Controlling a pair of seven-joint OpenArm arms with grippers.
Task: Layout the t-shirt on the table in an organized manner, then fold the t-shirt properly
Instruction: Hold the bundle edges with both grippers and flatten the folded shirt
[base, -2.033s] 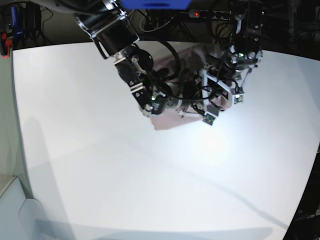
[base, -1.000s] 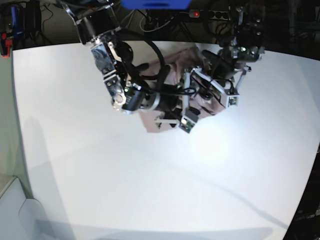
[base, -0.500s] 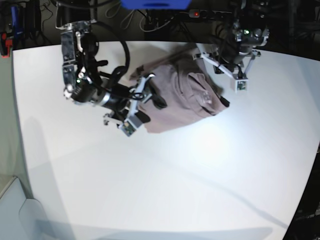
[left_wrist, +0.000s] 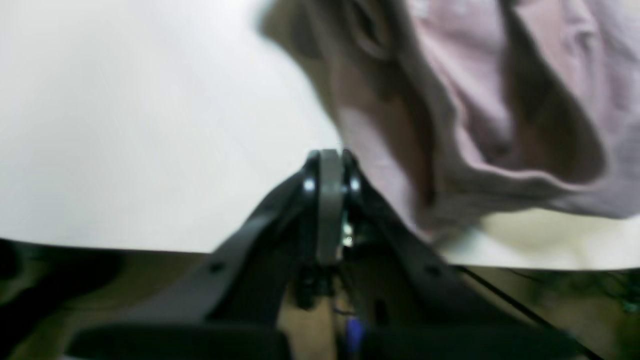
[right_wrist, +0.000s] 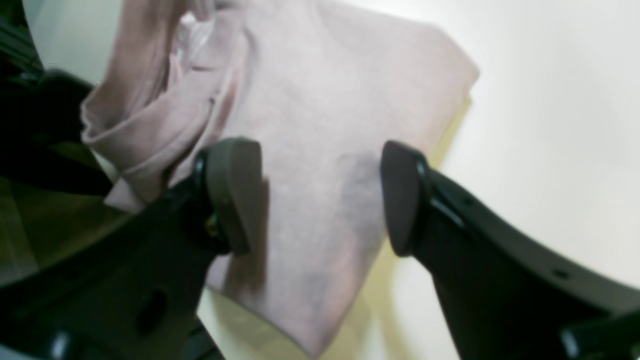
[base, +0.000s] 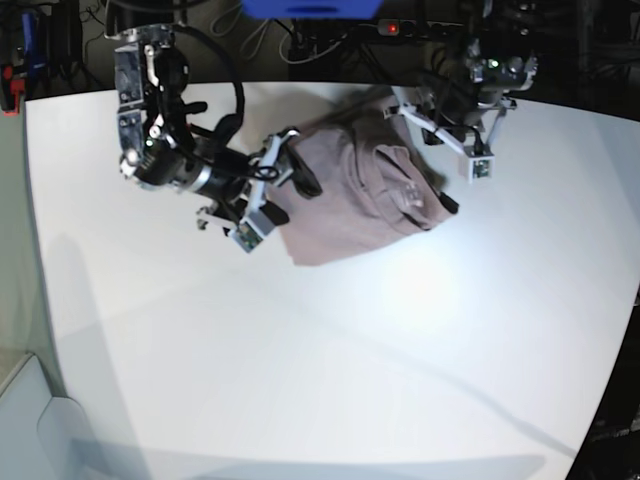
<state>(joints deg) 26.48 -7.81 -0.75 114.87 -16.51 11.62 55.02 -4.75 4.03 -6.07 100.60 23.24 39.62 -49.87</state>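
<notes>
Cloth is all that matters here: the t-shirt (base: 355, 195) lies bunched and partly doubled over near the far edge of the counter (base: 330, 380), towards the middle of that edge, with a flat triangular flap pointing to the near side and a rumpled ridge of folds on its other half. The right gripper (right_wrist: 320, 200) hangs with its jaws well apart over that flat flap, one pad on each side of the cloth and nothing pinched between them, which I judge is a stance for taking a fresh hold or smoothing a corner outward. The left gripper (left_wrist: 329, 172) has its jaws pressed together just beside the crumpled edge of the shirt; the wrist view is blurred, and no cloth can be made out between them. Laying the shirt out flat does not look finished, since folds and a loose pocket of cloth show. No box, basket or other container is in view, so nothing is held in one.
</notes>
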